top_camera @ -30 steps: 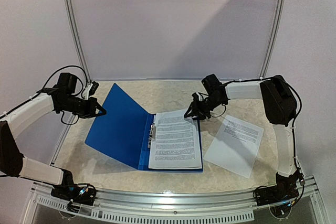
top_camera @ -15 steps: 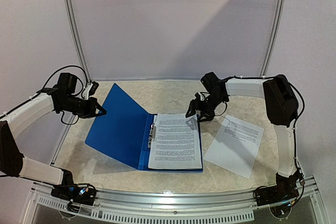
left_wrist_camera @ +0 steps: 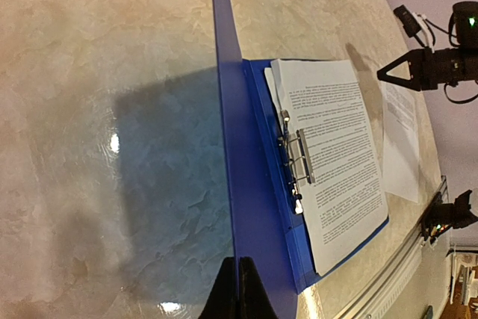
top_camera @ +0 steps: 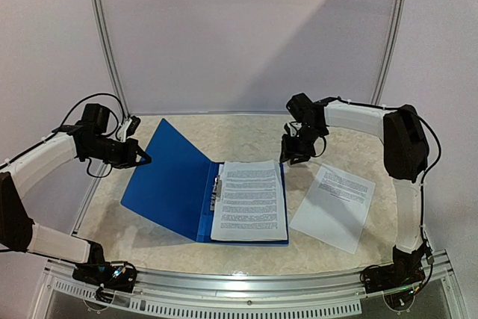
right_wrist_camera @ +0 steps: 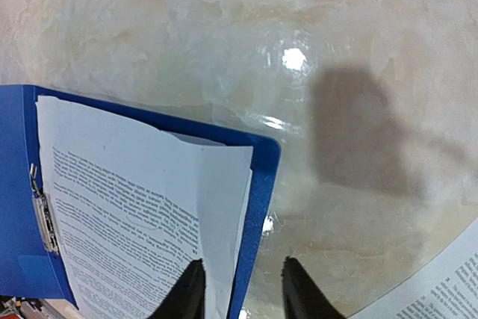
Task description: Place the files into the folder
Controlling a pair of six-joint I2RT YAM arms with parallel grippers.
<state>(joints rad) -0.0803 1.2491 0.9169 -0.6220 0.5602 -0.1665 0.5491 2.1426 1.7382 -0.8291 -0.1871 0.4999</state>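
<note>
The blue folder lies open, its left cover raised at a slant. My left gripper is shut on that cover's edge; in the left wrist view the closed fingers pinch the thin blue cover. Several printed sheets lie in the folder's right half beside the metal clip. One more printed sheet lies loose on the table to the right. My right gripper is open and empty above the folder's far right corner, straddling the sheets' edge in its own view.
The table is beige marble with a metal rail along the near edge. The loose sheet's corner shows at the lower right of the right wrist view. A white backdrop with metal posts stands behind the table.
My right gripper has pulled back from the sheets' far right corner, moving slightly right and up, and its wrist has turned. The left gripper still holds the cover in the same place.
</note>
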